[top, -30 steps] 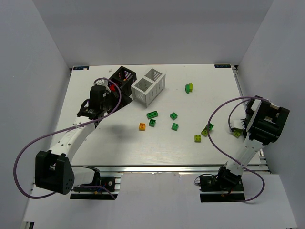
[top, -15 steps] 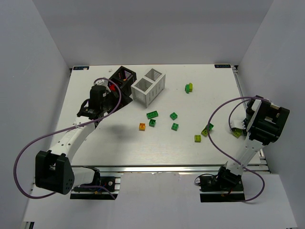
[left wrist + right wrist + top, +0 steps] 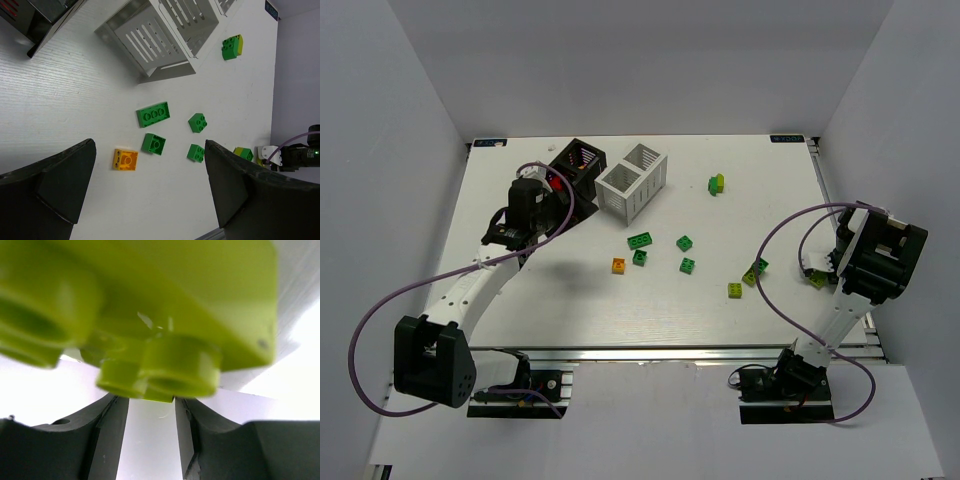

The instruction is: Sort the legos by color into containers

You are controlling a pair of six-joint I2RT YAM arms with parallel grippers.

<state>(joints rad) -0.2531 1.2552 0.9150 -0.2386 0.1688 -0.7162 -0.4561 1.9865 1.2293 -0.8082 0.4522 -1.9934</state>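
Observation:
My right gripper (image 3: pixel 823 272) at the table's right edge is part open at a yellow-green lego (image 3: pixel 816 281). That lego (image 3: pixel 150 305) fills the right wrist view and hides the fingertips (image 3: pixel 112 415). My left gripper (image 3: pixel 548 188) hovers open beside the black container (image 3: pixel 582 158), with a red lego (image 3: pixel 557 183) right by it. The white container (image 3: pixel 632 180) stands next to the black one. In the left wrist view, an orange lego (image 3: pixel 125 160) and several green legos (image 3: pixel 153 114) lie on the table below the open left gripper (image 3: pixel 150 147).
A green and yellow stacked pair (image 3: pixel 717 183) sits far back. A yellow-green brick (image 3: pixel 734 290) and a green and yellow pair (image 3: pixel 756 270) lie near the right arm. The right arm's purple cable (image 3: pixel 775 240) loops over the table. Walls close in on both sides.
The right gripper's jaws have narrowed onto the yellow-green lego and the wrist has shifted slightly. The left arm has stayed still.

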